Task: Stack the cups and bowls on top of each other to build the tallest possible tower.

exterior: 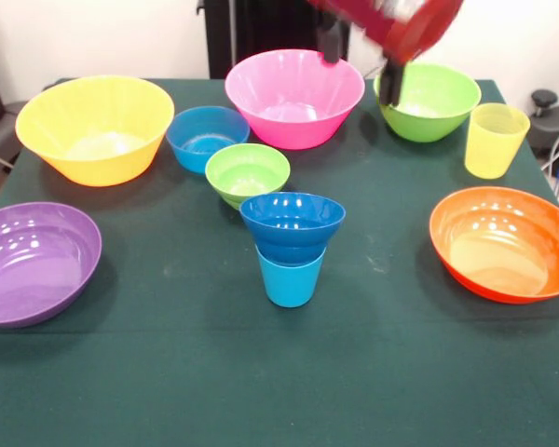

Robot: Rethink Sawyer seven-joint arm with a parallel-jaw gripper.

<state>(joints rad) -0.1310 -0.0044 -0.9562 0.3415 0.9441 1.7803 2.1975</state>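
A small dark blue bowl sits on a light blue cup at the table's middle, forming a short tower. A small lime green bowl and a light blue bowl stand just behind it to the left. The yellow ribbed cup stands upright at the right. The red arm comes in blurred at the top. My gripper hangs over the gap between the pink bowl and the larger green bowl, with its two black fingers apart and nothing between them.
A large yellow-orange bowl stands at the back left, a purple bowl at the front left and an orange bowl at the right. The dark green tablecloth covers the table.
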